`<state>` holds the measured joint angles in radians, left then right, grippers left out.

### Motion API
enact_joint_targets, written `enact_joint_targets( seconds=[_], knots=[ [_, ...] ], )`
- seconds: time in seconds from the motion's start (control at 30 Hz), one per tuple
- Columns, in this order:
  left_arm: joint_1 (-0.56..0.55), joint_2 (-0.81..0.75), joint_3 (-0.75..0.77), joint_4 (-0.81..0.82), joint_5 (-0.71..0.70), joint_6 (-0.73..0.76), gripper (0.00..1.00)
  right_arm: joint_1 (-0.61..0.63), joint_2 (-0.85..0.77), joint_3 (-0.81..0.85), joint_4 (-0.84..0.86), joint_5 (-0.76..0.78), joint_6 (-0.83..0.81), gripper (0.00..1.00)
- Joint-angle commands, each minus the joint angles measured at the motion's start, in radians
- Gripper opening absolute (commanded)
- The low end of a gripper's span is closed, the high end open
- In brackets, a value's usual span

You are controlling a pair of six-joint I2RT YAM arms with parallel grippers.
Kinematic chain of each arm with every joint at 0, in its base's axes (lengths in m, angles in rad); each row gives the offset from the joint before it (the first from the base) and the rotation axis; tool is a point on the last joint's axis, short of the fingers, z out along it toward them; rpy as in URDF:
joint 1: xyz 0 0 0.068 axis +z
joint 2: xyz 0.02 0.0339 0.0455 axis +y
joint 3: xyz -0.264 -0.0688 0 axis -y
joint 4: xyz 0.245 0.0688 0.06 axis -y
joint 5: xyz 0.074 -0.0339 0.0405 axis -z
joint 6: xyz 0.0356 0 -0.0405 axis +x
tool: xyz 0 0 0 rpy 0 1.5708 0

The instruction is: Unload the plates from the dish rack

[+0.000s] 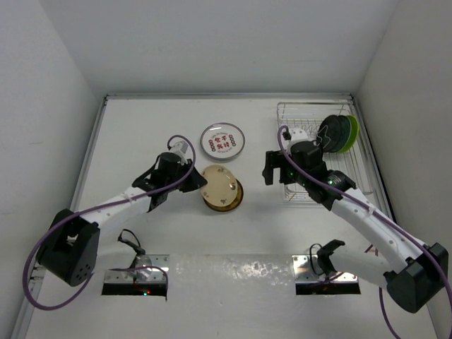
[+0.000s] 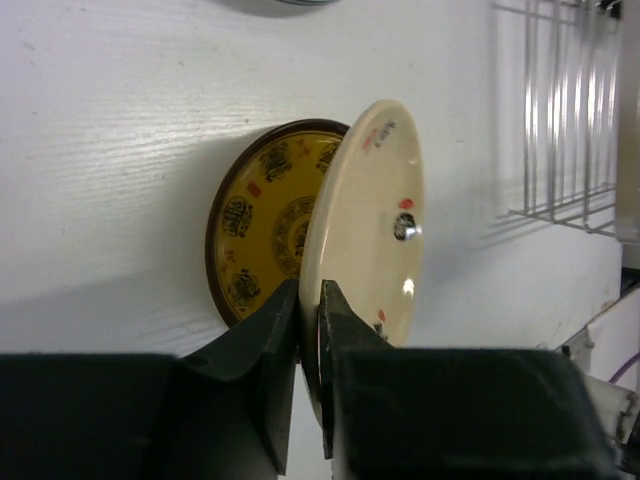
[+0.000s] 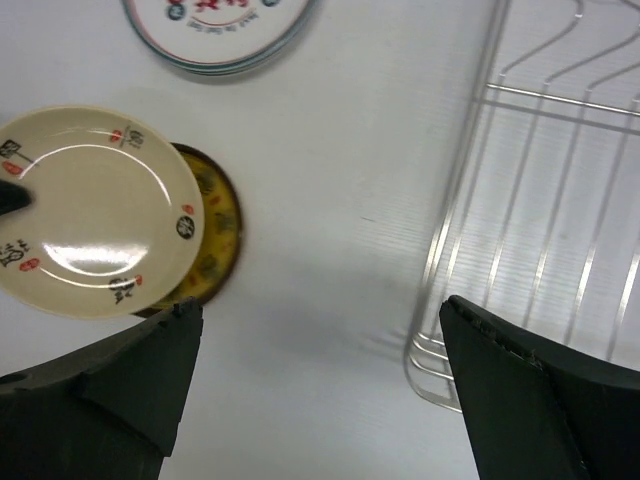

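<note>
Tan plate (image 2: 365, 230) aslant over amber plate (image 2: 255, 235), rim in jaws of left gripper (image 2: 308, 297)

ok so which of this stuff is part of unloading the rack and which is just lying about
Job: dish rack; black plate and green plate standing in it; tan plate, clamped in the left gripper; amber plate and white red-patterned plate, on the table.
Lying about: nothing loose; only the arms' purple cables.
</note>
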<state>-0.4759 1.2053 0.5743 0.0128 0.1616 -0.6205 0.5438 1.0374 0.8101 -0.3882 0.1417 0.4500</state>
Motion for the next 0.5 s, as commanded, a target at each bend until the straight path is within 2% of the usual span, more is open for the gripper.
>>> enact_joint_targets(
  seconds=[0.0,0.13,0.17,0.23,0.27,0.3,0.47],
  knots=[
    [0.003,0.034,0.012,0.116,0.019,-0.03,0.13,-0.004,-0.013,0.049,-0.087,0.127,-0.063,0.99],
    [0.005,0.062,0.007,0.118,0.015,-0.03,0.29,-0.008,-0.013,0.067,-0.121,0.211,-0.073,0.99],
    [0.002,0.063,0.009,0.116,0.015,-0.028,0.38,-0.01,-0.007,0.078,-0.136,0.232,-0.07,0.99],
    [0.002,0.063,0.015,0.096,0.003,-0.024,0.49,-0.024,0.022,0.112,-0.176,0.266,-0.065,0.99],
    [0.0,0.062,0.019,0.081,-0.007,-0.022,0.6,-0.03,0.035,0.124,-0.184,0.277,-0.068,0.99],
    [-0.001,0.06,0.024,0.044,-0.017,-0.016,0.67,-0.039,0.059,0.139,-0.201,0.277,-0.073,0.99],
    [-0.018,0.051,0.085,-0.129,-0.134,0.011,0.96,-0.157,0.153,0.291,-0.251,0.28,-0.114,0.99]
  ],
)
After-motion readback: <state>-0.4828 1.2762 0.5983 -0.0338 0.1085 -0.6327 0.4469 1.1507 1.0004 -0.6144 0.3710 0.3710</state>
